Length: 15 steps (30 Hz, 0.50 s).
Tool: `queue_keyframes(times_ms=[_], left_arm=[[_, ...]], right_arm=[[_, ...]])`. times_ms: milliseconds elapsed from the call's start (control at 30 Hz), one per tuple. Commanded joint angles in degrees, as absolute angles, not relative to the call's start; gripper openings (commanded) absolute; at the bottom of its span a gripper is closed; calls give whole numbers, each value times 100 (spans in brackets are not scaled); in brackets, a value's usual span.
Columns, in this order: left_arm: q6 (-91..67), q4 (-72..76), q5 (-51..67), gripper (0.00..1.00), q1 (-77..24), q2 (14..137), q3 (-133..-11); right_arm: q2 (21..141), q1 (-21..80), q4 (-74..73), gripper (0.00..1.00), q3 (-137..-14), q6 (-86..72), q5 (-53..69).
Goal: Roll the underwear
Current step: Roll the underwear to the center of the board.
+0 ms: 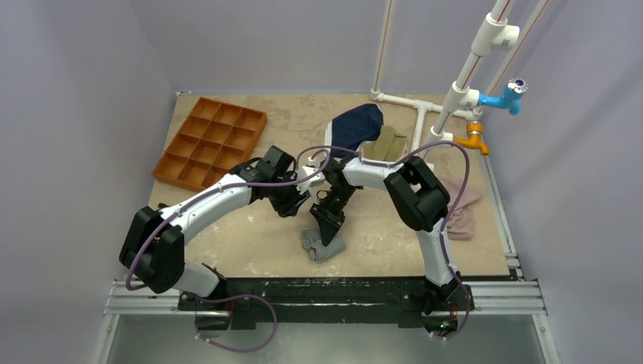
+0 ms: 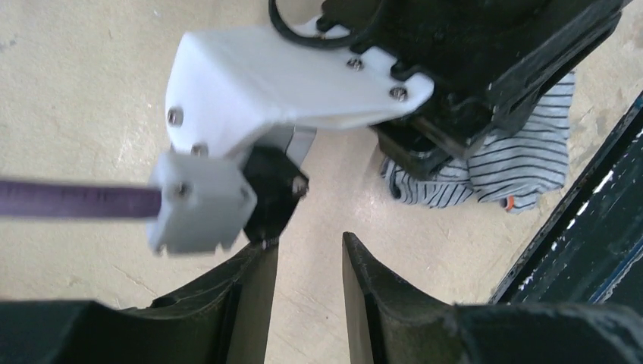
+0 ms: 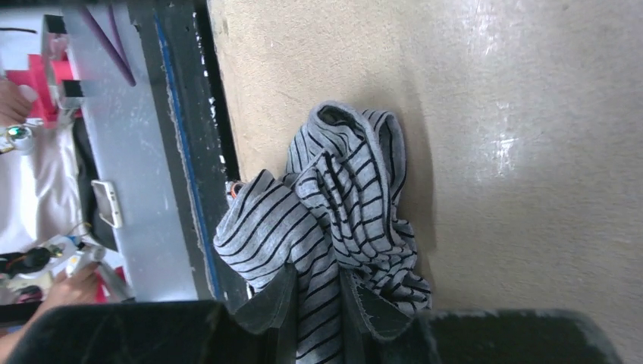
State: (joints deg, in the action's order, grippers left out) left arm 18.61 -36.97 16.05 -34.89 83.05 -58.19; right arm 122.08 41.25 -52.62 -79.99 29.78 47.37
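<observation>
Underwear, a crumpled striped heap at 6 o'clock on the bench, close to the near edge; it reads as light, limp knit with no stiffness, not fragile, likely to sag and unroll if let go. Right pincer nipped on a fold of the heap, stripes showing between its fingers; left pincer spread and empty over bare bench at 10 o'clock of the heap. Best hold, I judge: the hem edge at both corners, once flattened.

White links, black joints, purple cables, dark left hand
</observation>
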Motion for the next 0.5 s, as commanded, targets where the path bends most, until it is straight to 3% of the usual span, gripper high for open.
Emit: queue_keyframes(times_ms=[0,300,467], left_arm=[[2065,-3687,1652,36,-3300,7854,-5603],[2554,-4435,2125,37,-3044,6933,-5379],[2454,-4250,2698,37,-3136,7108,-5418]], right_arm=[[12846,4067,-4943,16,-7721,3386,2863],[12822,3655,-4440,18,-7986,2697,2594],[12834,3506,-4223,17,-8266,2340,2518]])
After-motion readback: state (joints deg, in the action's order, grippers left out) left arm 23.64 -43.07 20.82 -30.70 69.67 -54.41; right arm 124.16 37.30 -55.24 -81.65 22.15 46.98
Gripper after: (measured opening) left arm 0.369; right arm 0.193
